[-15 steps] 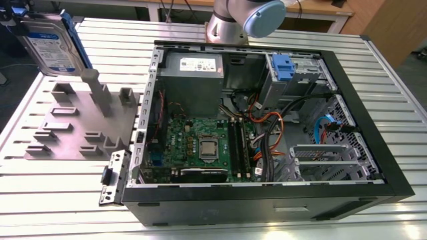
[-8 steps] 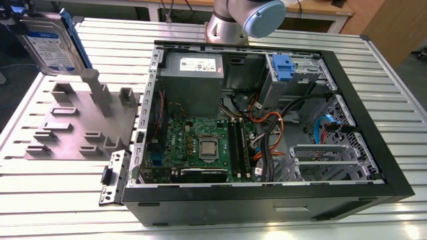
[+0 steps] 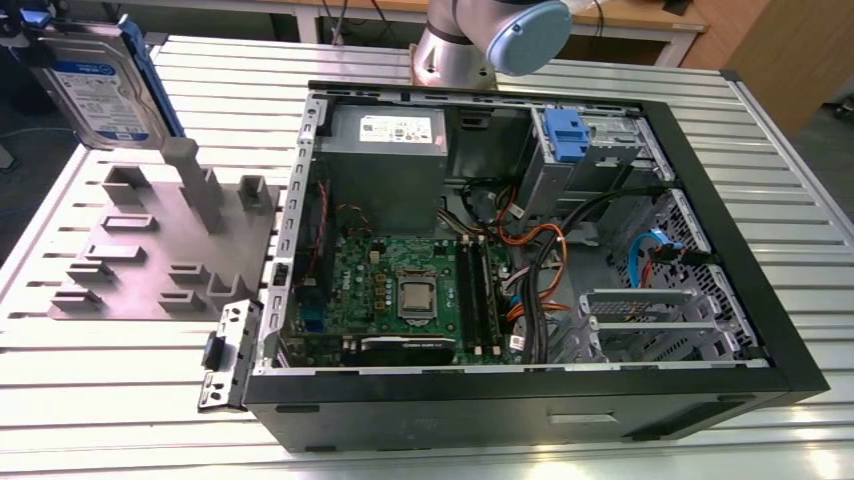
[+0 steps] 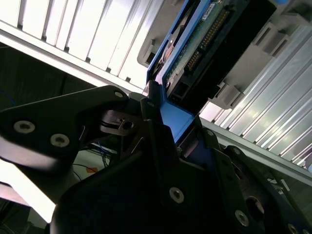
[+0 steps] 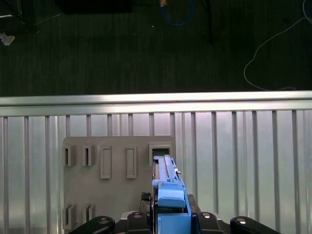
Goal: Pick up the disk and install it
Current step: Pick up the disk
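The disk (image 3: 100, 85) is a silver hard drive with a white-and-blue label and blue side rails. It stands on edge in the air at the exterior view's far left, just above the grey slotted stand (image 3: 147, 250). My gripper (image 4: 175, 122) is shut on the disk's blue rail end, and the disk's (image 4: 209, 44) circuit-board side and connector face the second wrist camera. In the first wrist view my gripper (image 5: 170, 219) holds the disk (image 5: 168, 190) edge-on over an empty slot of the stand (image 5: 117, 195).
An open computer case (image 3: 747, 300) lies on the slatted aluminium table (image 3: 801, 180) to the exterior view's right of the stand. Inside are a motherboard (image 3: 400, 290), cables, a grey power supply (image 3: 387, 140) and a blue bracket (image 3: 567, 135) at the drive bay. The arm's base (image 3: 461, 50) stands behind the case.
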{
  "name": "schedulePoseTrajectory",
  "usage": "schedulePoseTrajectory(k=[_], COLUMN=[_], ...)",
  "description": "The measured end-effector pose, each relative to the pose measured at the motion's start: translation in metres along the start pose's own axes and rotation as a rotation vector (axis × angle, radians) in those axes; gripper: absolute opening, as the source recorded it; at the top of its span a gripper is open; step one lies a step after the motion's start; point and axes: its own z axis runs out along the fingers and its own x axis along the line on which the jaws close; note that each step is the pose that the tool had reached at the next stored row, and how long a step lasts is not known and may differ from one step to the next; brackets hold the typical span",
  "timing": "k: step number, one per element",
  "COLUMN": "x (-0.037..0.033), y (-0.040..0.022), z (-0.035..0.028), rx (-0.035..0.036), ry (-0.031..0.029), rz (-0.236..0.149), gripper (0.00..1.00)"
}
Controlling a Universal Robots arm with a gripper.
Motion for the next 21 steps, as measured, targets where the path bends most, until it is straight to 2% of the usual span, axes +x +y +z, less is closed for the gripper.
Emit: schedulePoseTrajectory(k=[15,21], x=[-0.0001,-0.0002], y=[-0.0027,-0.0028], z=[-0.0007,-0.0042], rx=[0.0,-0.0001], ry=[0.0,0.0], rz=[0.0,0.0], gripper=[0.37,0.37])
